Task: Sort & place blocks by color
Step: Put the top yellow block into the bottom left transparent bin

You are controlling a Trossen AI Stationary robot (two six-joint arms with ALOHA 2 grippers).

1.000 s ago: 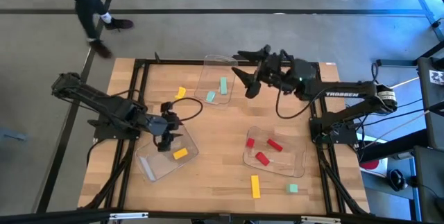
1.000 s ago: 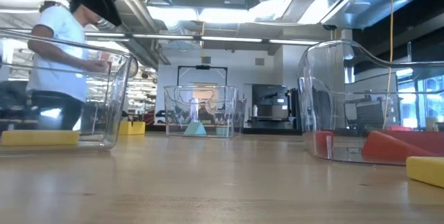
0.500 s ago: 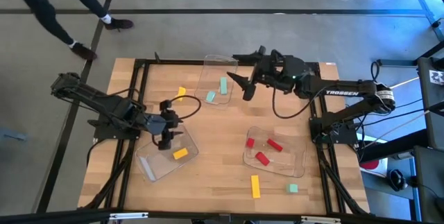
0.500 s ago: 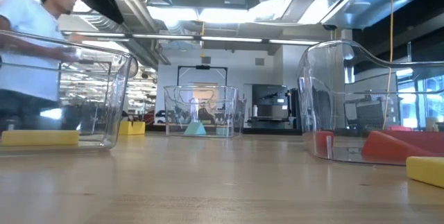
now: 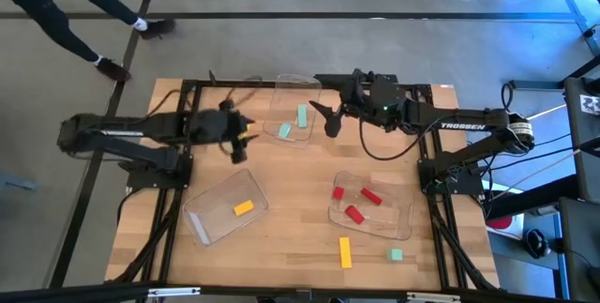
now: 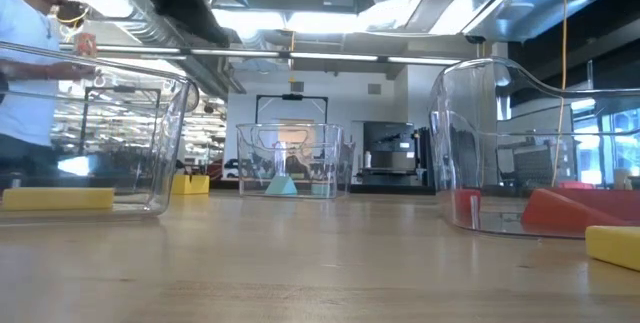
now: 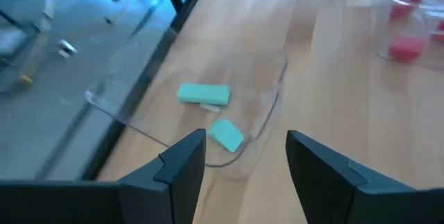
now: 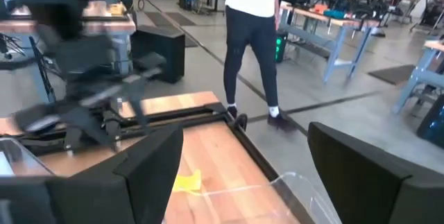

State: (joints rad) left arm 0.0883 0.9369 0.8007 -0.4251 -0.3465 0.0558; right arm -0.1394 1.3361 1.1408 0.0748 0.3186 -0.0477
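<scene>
Blocks lie sorted in part across the wooden surface [image 5: 291, 176]. In the high view, two mint blocks [image 5: 302, 114] sit in the far clear tray [image 5: 277, 101], one bar and one smaller piece [image 5: 284, 130] near its left edge. A yellow block [image 5: 244, 207] rests in the near-left tray [image 5: 211, 228]. Three red blocks [image 5: 371, 196] lie in the near-right tray [image 5: 403, 219]. Loose on the surface are a yellow bar [image 5: 345, 252] and a mint cube [image 5: 397, 256] at the near edge, and another yellow block [image 5: 247, 127] at the far left.

The left gripper [image 5: 236, 143] hangs over the far-left part of the surface, just beside that loose yellow block; its fingers [image 7: 182, 165] stand partly open and hold nothing, with the two mint blocks in their tray seen beyond them in the left wrist view. The right gripper [image 5: 324, 117] hovers at the right edge of the far tray, its fingers [image 8: 149, 172] spread wide and empty.

A person [image 5: 56, 7] stands on the floor beyond the far-left corner, and also appears at the left of the low view [image 6: 30, 73].
</scene>
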